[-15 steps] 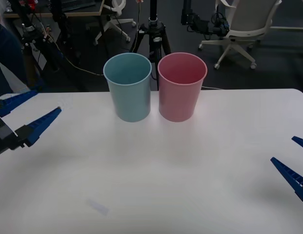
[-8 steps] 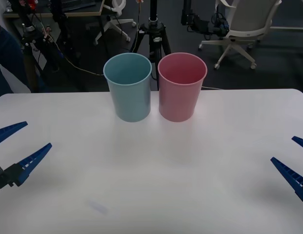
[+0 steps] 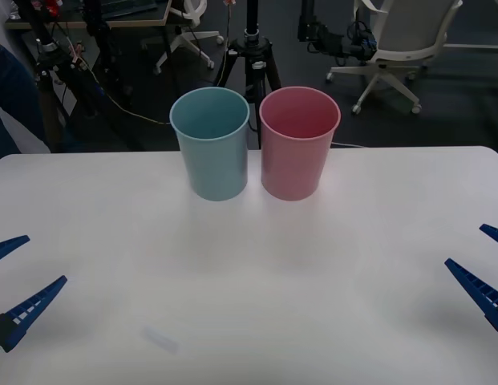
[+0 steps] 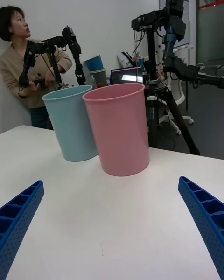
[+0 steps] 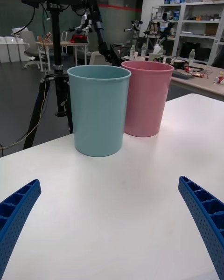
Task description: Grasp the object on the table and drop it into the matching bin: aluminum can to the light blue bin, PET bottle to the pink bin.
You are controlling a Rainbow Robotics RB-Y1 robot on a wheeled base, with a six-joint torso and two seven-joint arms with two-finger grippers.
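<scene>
A: Two bins in the front view: light blue bin (image 3: pixel 209 143) and pink bin (image 3: pixel 299 142), upright, side by side near the table's (image 3: pixel 257 273) far edge, blue on the left. Whether they touch can't be told.

B: Grippers?

A: Left gripper (image 3: pixel 14 277) low at the near left edge, fingers spread wide, holding nothing. Right gripper (image 3: pixel 485 265) at the near right edge, also wide open and empty.

B: Right wrist view?

A: Blue fingers (image 4: pixel 204 214) far apart, bare table (image 4: pixel 116 214) between them. Pink bin (image 4: pixel 119 128) closer, light blue bin (image 4: pixel 71 122) just behind it.

B: Left wrist view?

A: Same spread on the fingers (image 5: pixel 203 212), nothing gripped. Light blue bin (image 5: pixel 99 109) closer, pink bin (image 5: pixel 147 98) beyond. Can's location: can't tell, maybe inside a bin.
</scene>
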